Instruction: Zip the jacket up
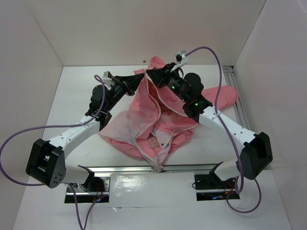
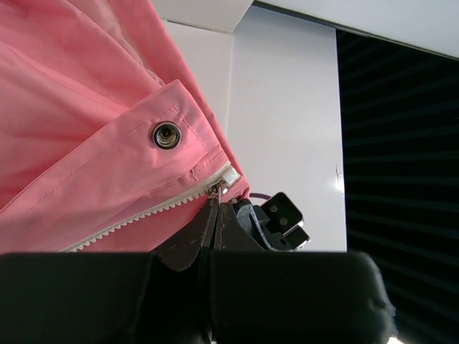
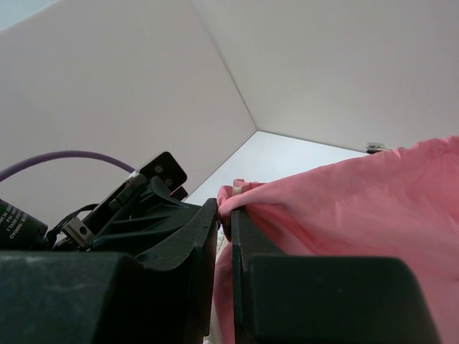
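Note:
The salmon-pink jacket (image 1: 144,120) lies crumpled mid-table, its top lifted between both arms. In the left wrist view the jacket (image 2: 86,107) shows a metal snap (image 2: 166,135) and a white zipper (image 2: 143,218) running up to a slider (image 2: 217,188). My left gripper (image 2: 215,202) is shut on the zipper pull at that slider; from above the left gripper (image 1: 139,79) sits left of the raised fabric. My right gripper (image 3: 225,209) is shut on a folded jacket (image 3: 358,208) edge. From above the right gripper (image 1: 153,74) nearly touches the left one.
An aluminium rail (image 1: 144,168) runs along the near edge, and another rail (image 1: 238,105) stands at the right. White walls enclose the table on three sides. Purple cables (image 1: 216,62) loop above both arms. The jacket's hem hangs toward the near rail.

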Controlling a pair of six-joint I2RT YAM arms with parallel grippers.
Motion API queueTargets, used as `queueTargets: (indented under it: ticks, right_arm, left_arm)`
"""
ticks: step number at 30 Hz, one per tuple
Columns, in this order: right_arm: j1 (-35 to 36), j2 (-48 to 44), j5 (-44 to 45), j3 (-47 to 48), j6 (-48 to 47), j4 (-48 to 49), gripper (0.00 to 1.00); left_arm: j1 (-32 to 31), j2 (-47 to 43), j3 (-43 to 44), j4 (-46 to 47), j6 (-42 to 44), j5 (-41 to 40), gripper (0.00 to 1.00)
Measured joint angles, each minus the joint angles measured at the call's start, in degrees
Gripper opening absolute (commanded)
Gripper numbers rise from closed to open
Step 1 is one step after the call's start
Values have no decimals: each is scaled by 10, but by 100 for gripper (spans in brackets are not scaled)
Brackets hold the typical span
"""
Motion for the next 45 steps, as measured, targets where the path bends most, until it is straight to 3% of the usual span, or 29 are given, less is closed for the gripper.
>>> queueTargets:
  ticks: [11, 30, 45]
  right_arm:
    - [19, 9, 42, 7, -18, 5, 0]
    - [89, 53, 219, 59, -172, 10, 0]
    - [83, 104, 250, 134, -231, 9, 0]
  left_arm:
    - [0, 1, 0, -3, 0, 0, 0]
    - [-1, 4, 0, -13, -12, -6, 0]
    - [1, 26, 33, -47, 5, 23, 0]
